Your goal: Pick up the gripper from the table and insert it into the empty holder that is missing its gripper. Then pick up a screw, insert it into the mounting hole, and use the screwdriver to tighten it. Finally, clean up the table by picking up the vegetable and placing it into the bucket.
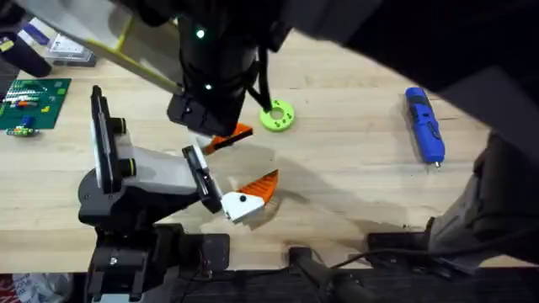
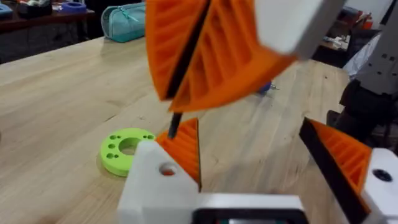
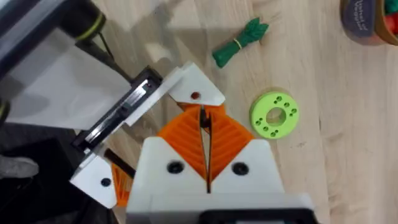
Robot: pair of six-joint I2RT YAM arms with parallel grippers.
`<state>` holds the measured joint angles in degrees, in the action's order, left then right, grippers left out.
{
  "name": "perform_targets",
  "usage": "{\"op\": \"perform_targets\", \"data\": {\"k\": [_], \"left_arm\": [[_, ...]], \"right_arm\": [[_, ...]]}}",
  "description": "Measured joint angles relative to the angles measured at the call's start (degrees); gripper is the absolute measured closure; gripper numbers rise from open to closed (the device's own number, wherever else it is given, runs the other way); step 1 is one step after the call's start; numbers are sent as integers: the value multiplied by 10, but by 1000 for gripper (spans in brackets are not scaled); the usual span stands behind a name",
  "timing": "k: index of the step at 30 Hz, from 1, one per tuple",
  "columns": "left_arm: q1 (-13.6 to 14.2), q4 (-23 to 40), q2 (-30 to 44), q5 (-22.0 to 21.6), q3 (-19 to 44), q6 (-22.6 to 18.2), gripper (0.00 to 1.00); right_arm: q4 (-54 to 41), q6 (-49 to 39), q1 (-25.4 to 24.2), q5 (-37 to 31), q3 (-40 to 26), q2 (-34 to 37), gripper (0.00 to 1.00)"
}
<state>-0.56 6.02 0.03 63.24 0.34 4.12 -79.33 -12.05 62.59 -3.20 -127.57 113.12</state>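
Note:
My left gripper [image 1: 259, 156] [image 2: 249, 134] is the grey-white boxy unit; it stands open, with a dotted orange finger [image 1: 248, 198] [image 2: 348, 162] on one side. At its other side, the gripper [image 1: 229, 139] [image 2: 183, 146] [image 3: 196, 93] rests its white base against the black holder [image 1: 195, 164] [image 3: 127, 106]. My right gripper [image 3: 205, 143] [image 2: 180, 81] is shut on the screw, above the left gripper. The blue screwdriver [image 1: 425, 124] lies at the table's [image 1: 354, 168] far right. The green vegetable [image 3: 239, 40] lies near the bucket [image 3: 367, 18]. The screw is between the right gripper's fingertips.
A lime-green ring [image 1: 277, 116] [image 2: 124, 149] [image 3: 274, 114] lies just beyond the grippers. A green circuit board [image 1: 34, 101] and small boxes sit at the far left. A teal pouch [image 2: 124, 22] is at the table's far side.

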Motion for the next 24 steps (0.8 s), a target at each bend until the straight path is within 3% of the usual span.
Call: {"op": "perform_targets", "data": {"k": [24], "left_arm": [[0, 0, 0, 0, 0, 0, 15]], "right_arm": [[1, 0, 3, 0, 0, 24, 992]]}}
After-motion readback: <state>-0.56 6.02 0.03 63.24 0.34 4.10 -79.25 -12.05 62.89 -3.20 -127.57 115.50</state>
